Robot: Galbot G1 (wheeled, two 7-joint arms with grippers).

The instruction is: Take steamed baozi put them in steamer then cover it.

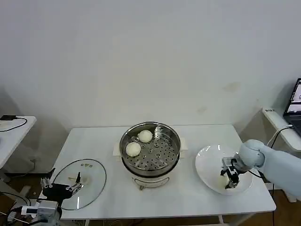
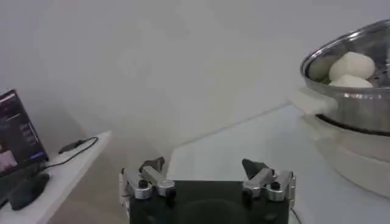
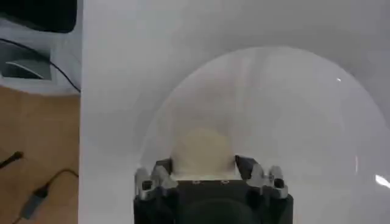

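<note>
1. Start from the white rectangular table [image 1: 108, 141]. Everything for this job sits on it, and you are in the loading stage with two buns already in and the lid off.
2. The round shiny stainless-steel steamer [image 1: 150, 151] with white side handles stands at the table's centre. Two pale cream steamed baozi [image 1: 134, 149] lie on its perforated tray around 10 o'clock, so keep the free side toward 3 o'clock for the next drop.
3. The round clear glass cover [image 1: 94, 176] with its metal rim lies flat at 8 o'clock from the pot, uncovered and waiting.
4. The flat white plate [image 1: 207, 160] sits at 4 o'clock from the pot.
5. Your right gripper [image 3: 204, 163] is down over that plate with its jaws either side of a third pale bun [image 3: 201, 149]. Whether they are pressing on it yet I cannot tell, so close gently and evenly, since the dough probably dents easily, then lift straight up before you swing toward the pot.
6. Your left gripper [image 1: 77, 181] hangs spread apart and empty over the cover. Leave it parked there.
</note>
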